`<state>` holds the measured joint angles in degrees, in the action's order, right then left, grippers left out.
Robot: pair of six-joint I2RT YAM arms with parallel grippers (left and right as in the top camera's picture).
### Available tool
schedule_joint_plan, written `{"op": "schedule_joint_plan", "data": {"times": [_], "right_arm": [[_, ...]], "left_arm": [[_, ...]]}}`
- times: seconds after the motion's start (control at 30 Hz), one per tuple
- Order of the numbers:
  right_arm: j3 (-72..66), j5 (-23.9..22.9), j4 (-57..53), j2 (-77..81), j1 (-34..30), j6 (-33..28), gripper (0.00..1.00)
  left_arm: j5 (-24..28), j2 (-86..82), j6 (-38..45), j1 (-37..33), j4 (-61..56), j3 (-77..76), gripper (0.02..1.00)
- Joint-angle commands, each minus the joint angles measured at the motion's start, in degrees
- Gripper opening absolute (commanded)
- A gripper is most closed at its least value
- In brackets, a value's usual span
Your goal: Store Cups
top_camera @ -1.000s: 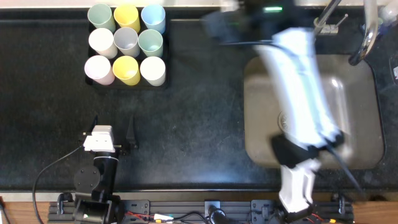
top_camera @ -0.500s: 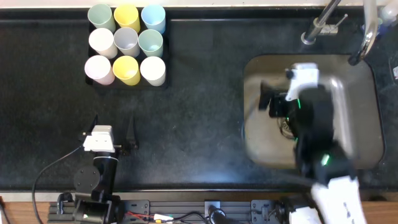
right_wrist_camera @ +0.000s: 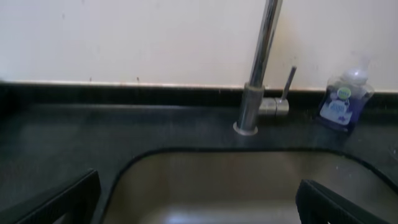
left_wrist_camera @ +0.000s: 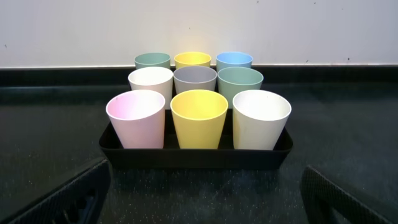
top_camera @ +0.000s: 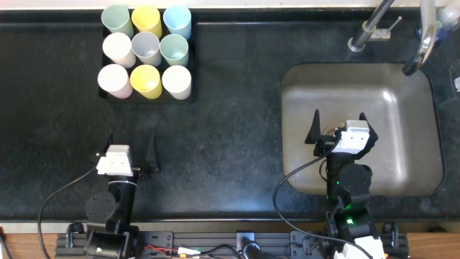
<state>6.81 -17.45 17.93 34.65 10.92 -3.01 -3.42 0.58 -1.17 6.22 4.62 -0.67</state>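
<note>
Our left gripper (top_camera: 131, 142) and right gripper (top_camera: 338, 124) gape wide, empty. The cups (left_wrist_camera: 198, 118) ahead of the left jaws look light, rigid, slick; we'd pinch a rim.

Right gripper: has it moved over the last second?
Yes. The right gripper has pulled back from the far edge of the counter, left of the faucet, toward its base, and is now at the sink.
</note>
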Motion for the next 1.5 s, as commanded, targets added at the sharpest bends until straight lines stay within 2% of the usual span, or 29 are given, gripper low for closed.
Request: {"op": "schedule_joint_plan", "data": {"times": [0.03,0.13,0.4,0.53,1.1,1.3,1.37,1.43,1.5], "right_arm": [[-1.18,-1.01,0.09,-1.27,-0.35,-0.42,0.998],[-1.22,-0.98,-4.52,-5.99,-1.92,-0.42,0.998],[-2.03,-1.01,-28.81,-25.68,-5.42,-0.42,0.998],[-2.05,-1.01,-32.59,-30.64,-5.49,-0.42,0.998],[-2.23,-1.05,-32.35,-34.49,-5.77,-0.42,0.996],[-2.23,-1.03,-32.3,-34.49,-7.98,-0.42,0.998],[-2.82,-1.03,-30.03,-34.49,-8.13,-0.42,0.996],[-6.8,-1.03,-18.82,-34.49,-8.2,-0.42,0.998],[-6.58,-0.13,-20.57,-34.49,-8.33,-0.39,0.996]], "left_arm": [[0.35,-0.46,-0.2,-0.52,-0.09,0.22,0.998],[0.33,-0.46,-0.2,-0.52,-0.09,0.22,0.998],[0.35,-0.46,-0.2,-0.52,-0.09,0.22,0.996],[0.35,-0.46,-0.2,-0.52,-0.09,0.22,0.996],[0.33,-0.46,-0.2,-0.52,-0.09,0.22,0.998],[0.33,-0.46,-0.2,-0.52,-0.09,0.22,0.996],[0.33,-0.46,-0.2,-0.52,-0.09,0.22,0.998],[0.35,-0.46,-0.2,-0.52,-0.09,0.22,0.998],[0.35,-0.46,-0.2,-0.52,-0.09,0.22,0.998]]}}
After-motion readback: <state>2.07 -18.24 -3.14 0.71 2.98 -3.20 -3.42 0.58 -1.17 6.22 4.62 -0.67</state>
